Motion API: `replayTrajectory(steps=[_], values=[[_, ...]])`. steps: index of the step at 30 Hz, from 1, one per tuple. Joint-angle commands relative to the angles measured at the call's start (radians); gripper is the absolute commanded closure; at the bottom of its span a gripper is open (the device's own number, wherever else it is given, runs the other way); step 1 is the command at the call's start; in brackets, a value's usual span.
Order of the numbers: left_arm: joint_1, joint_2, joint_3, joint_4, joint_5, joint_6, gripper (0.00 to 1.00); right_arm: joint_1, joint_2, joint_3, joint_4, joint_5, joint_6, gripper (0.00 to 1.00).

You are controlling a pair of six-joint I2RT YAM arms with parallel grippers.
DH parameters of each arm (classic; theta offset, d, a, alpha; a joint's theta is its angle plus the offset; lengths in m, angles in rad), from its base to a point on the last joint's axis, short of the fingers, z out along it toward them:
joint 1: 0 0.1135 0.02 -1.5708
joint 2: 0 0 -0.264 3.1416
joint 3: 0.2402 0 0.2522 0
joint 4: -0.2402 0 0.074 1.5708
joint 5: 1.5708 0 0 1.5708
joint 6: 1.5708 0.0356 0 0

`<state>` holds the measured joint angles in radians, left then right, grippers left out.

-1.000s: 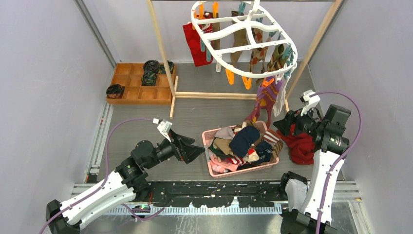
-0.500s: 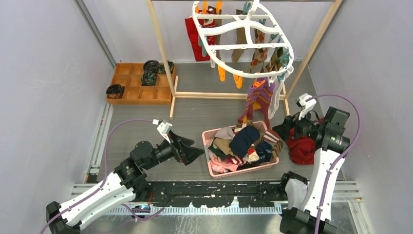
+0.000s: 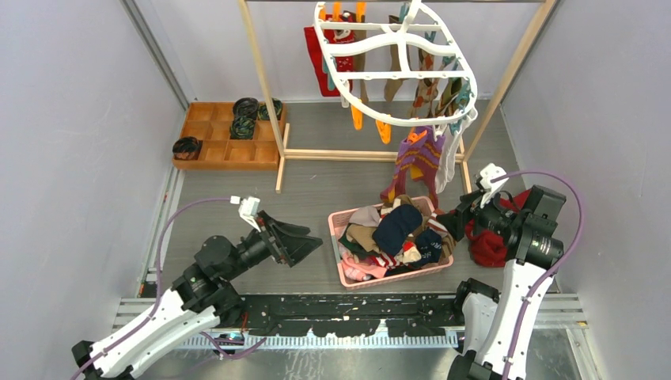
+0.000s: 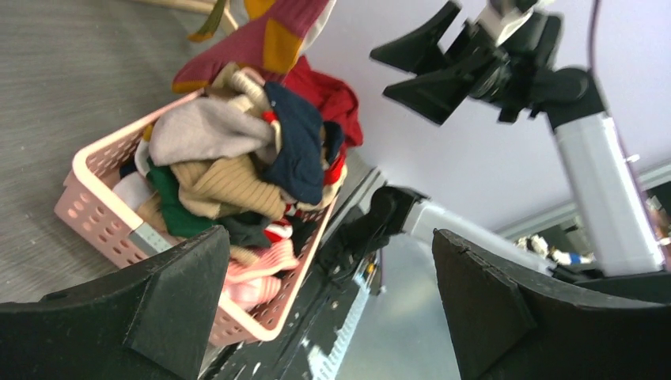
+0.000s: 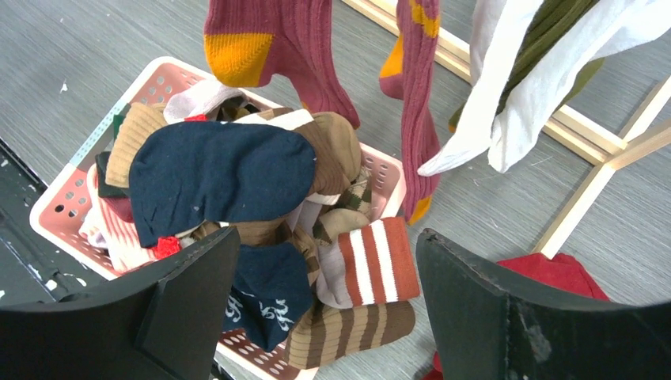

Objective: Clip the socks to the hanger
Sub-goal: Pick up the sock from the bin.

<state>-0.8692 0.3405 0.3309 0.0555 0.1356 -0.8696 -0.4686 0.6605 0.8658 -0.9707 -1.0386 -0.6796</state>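
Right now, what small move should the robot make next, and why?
Probably lower the right gripper onto the navy sock atop the heap in the pink basket: it is open and empty, and that sock lies uppermost, unburied, in its wrist camera's view.

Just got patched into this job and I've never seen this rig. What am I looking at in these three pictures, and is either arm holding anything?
Two robot arms are bolted at the near edge of the table. The wide picture comes from a fixed camera above and behind them. The other two come from a camera on each wrist, so the black wedges at the bottom are that arm's own fingers. The left tool and right tool are both open and empty, either side of a pink basket heaped with socks. Beyond it a white hanger hangs on a wooden rack, several socks already clipped to it. A red cloth lies beside the right tool; a wooden tray sits far left.
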Motion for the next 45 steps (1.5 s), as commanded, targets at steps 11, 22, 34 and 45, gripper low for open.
replayTrajectory(steps=[11,22,34,45], values=[[0.002,0.274,0.755,-0.72,-0.339,-0.199,0.0,-0.004,0.069,0.039,0.096,0.033,0.174,0.09],[0.002,0.39,0.881,-0.618,-0.272,-0.158,0.0,-0.004,0.083,0.037,0.122,0.031,0.229,0.07],[0.002,0.369,0.779,-0.502,-0.257,-0.117,0.0,-0.004,0.094,0.032,0.115,0.065,0.204,0.06],[0.002,0.365,0.776,-0.476,-0.208,-0.142,0.0,0.002,0.086,0.032,0.115,0.065,0.203,0.05]])
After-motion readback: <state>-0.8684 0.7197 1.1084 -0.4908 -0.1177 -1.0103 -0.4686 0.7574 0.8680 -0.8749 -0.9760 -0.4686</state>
